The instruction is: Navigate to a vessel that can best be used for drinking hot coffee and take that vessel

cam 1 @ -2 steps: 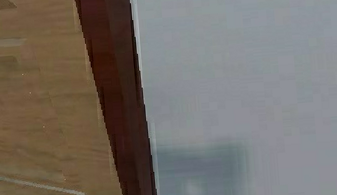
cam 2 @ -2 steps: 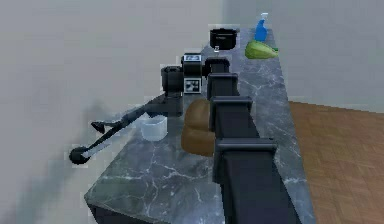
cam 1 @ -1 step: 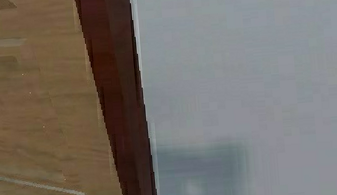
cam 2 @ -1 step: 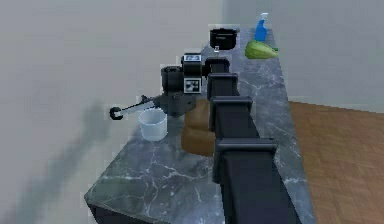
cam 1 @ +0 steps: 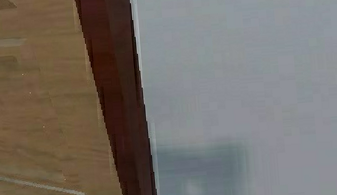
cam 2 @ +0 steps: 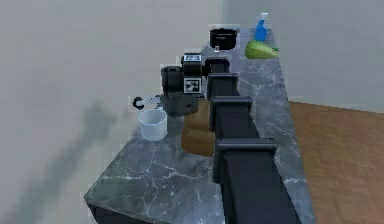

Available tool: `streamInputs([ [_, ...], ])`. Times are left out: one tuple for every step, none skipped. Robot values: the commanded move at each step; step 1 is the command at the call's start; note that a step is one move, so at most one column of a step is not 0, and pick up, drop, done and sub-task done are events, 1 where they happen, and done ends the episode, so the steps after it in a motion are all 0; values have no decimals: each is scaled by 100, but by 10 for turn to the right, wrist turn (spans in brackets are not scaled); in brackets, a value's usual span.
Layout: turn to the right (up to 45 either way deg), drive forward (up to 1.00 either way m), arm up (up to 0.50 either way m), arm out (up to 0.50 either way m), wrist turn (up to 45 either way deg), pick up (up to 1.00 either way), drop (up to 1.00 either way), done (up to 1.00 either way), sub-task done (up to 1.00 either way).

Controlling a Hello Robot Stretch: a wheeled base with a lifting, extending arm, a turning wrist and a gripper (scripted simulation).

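Note:
A small pale cup-shaped vessel [cam 2: 153, 123] stands on the grey marbled counter [cam 2: 150, 175], near its left edge. The dark arm [cam 2: 235, 130] reaches up the arm side view over the counter. At its far end are two white marker squares [cam 2: 188, 70] and the gripper [cam 2: 142, 101], whose thin fingers curve just above the pale vessel. With the vessel standing on the counter right at the fingers, I cannot tell whether the gripper holds anything or touches it.
A brown rounded thing [cam 2: 198, 138] lies on the counter beside the arm. At the far end stand a black pot [cam 2: 222, 38], a blue spray bottle [cam 2: 262, 24] and a green thing [cam 2: 261, 48]. A wooden panel [cam 1: 32, 106] with a dark red-brown frame [cam 1: 122, 99] adjoins a grey wall [cam 1: 255, 69].

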Motion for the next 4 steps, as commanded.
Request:
streamInputs([
  [0,0,-16,0,0,0,0,0,0],
  [0,0,0,0,0,100,0,0,0],
  [0,0,10,0,0,0,0,0,0],
  [0,0,0,0,0,0,0,100,0],
])
